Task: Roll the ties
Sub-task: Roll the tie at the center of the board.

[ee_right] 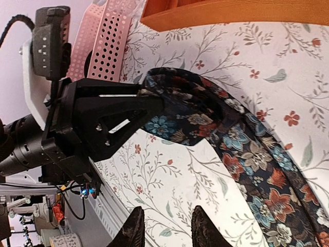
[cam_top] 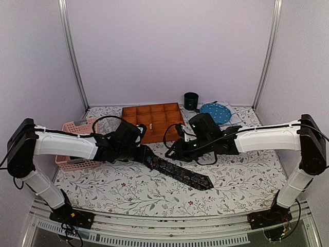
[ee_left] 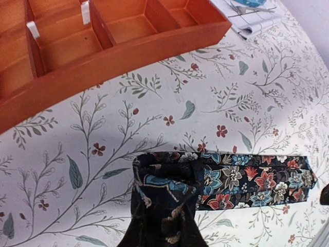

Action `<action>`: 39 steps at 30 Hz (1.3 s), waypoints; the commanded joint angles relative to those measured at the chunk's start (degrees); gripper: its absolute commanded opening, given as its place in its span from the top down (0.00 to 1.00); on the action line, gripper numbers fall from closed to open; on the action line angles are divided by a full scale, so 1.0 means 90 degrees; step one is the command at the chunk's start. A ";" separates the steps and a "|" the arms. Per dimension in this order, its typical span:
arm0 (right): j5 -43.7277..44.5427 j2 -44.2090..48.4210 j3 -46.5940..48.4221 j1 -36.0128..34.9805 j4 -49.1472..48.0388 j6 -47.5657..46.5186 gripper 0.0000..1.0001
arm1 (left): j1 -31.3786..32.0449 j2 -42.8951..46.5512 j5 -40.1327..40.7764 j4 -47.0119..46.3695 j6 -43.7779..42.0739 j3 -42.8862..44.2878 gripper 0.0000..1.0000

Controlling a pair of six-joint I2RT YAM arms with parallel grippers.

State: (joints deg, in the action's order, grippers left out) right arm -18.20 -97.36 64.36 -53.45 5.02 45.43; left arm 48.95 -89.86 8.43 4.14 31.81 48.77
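Right gripper (ee_right: 164, 230), closest to us, hangs unclenched and empty over the tie (cam_top: 177, 172), which lies just in front of the tray (ee_left: 128, 64). Our left gripper (ee_right: 146, 98) pinches its folded end. We judge the fold may spring loose or skew if that pinch slips while we roll.

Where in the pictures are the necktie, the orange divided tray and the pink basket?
necktie (cam_top: 177, 173), top view, middle of its flat part.
orange divided tray (ee_left: 128, 62), left wrist view, front wall.
pink basket (ee_right: 105, 38), right wrist view, perforated side wall.
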 commanded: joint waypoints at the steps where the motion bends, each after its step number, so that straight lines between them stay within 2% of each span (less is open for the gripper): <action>1: 0.0845 0.1015 -0.0636 0.0077 0.0388 -0.0089 0.69 | 0.0427 -0.0264 0.1369 0.0572 -0.0418 0.0442 1.00; 5: 0.1008 0.1239 -0.1225 0.0130 0.0359 0.0012 0.69 | 0.0892 -0.0730 0.2392 0.1085 -0.0685 0.0912 1.00; 17: 0.1011 0.1418 -0.2193 0.0198 -0.0083 0.0371 0.69 | 0.1729 -0.2014 0.4159 0.1857 -0.1055 0.1903 1.00; 27: 0.1092 0.1537 -0.2631 0.0324 -0.0270 0.0452 0.69 | 0.2164 -0.2366 0.3803 0.1617 -0.1303 0.2203 0.99; 29: 0.1053 0.1504 -0.2715 0.0349 -0.0351 0.0502 0.69 | 0.2171 -0.2360 0.3565 0.1486 -0.1336 0.2208 0.92; 32: 0.1031 0.1476 -0.2830 0.0376 -0.0448 0.0545 0.69 | 0.2181 -0.2330 0.3183 0.1317 -0.1392 0.2231 0.73; 34: 0.1026 0.1469 -0.2889 0.0387 -0.0485 0.0566 0.69 | 0.2186 -0.2338 0.2990 0.1278 -0.1392 0.2274 0.63; 39: 0.1026 0.1574 -0.2946 0.0439 -0.0458 0.0580 0.69 | 0.2205 -0.2388 0.2538 0.0981 -0.1464 0.2231 0.48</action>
State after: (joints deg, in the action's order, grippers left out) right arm -9.34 -88.18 38.59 -50.13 2.07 50.19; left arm 67.79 -110.26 36.05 15.68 19.33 67.90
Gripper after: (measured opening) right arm 0.312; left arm 0.488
